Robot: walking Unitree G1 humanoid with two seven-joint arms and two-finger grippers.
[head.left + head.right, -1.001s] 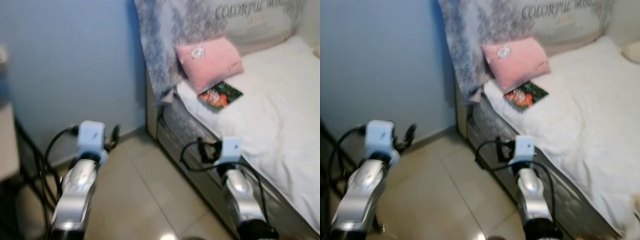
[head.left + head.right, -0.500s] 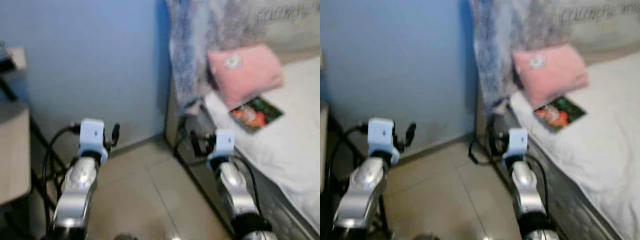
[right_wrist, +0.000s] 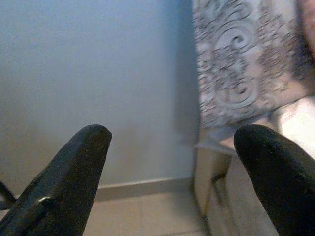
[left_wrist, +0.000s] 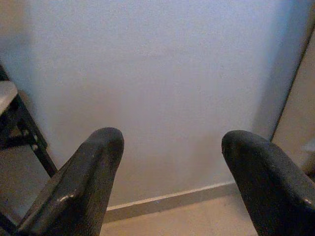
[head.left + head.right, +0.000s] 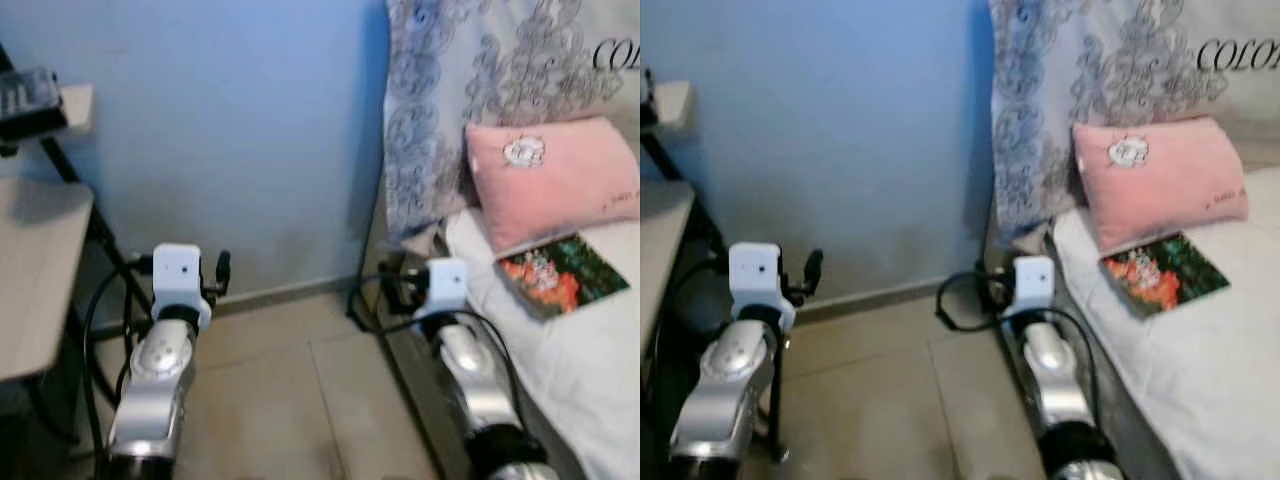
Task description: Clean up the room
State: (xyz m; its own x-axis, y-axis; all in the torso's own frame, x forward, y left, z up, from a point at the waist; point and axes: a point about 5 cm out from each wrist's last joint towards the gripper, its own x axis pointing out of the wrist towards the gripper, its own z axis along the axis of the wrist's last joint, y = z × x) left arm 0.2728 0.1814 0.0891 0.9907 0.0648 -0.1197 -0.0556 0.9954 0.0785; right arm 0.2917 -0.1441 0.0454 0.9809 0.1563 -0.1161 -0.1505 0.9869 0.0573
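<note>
Since a second ago the camera has swung toward the blue wall (image 5: 250, 150), so the bed (image 5: 1200, 400) now sits further to the robot's right; the things themselves have not shifted. Both arms are held low and forward over the tiled floor (image 5: 300, 400). The left gripper (image 4: 170, 187) has its fingers spread wide and holds nothing; the right gripper (image 3: 172, 187) is likewise wide open and empty, pointing at the corner where the wall meets the bed's patterned grey blanket (image 5: 440, 110).

A book (image 5: 1163, 272) with a colourful cover lies flat near the bed's side edge, just below a pink pillow (image 5: 1155, 180). It looks thin, light and stiff, with a possibly slippery cover; the corner nearest the mattress edge seems the best place to pinch. The soft mattress will likely give under pressure.

On the robot's left, a desk (image 5: 35, 270) edge and its dark frame narrow the floor. Open tile between desk and bed leaves room to approach.
</note>
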